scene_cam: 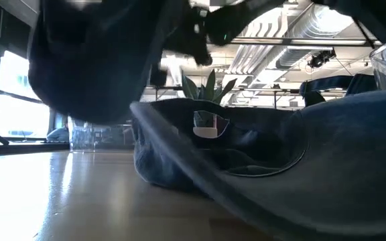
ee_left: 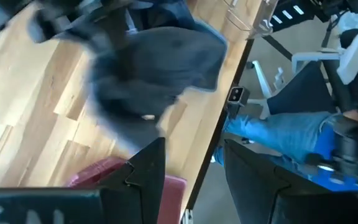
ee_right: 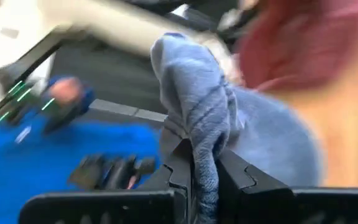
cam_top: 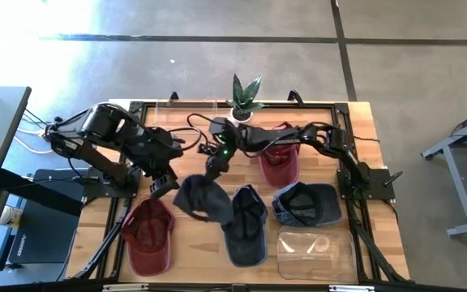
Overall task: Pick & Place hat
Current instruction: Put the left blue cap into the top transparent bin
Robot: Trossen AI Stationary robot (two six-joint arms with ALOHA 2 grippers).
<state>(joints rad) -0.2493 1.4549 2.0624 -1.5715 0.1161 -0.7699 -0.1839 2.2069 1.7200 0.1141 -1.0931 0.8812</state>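
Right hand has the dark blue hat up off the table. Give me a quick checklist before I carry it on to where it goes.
1. Right hand shut on the dark blue hat: ok, fabric is pinched between its fingers in the right wrist view.
2. Hat lifted off the table: ok in the low view, where it hangs above the wood.
3. Left hand out of the way: not ok, it sits right beside the hanging hat, fingers apart and empty.
4. Other hats undisturbed: ok, the red hat and the blue hat lie flat.
5. Drop spot: cannot tell.

Overhead, table-level, two wrist cameras
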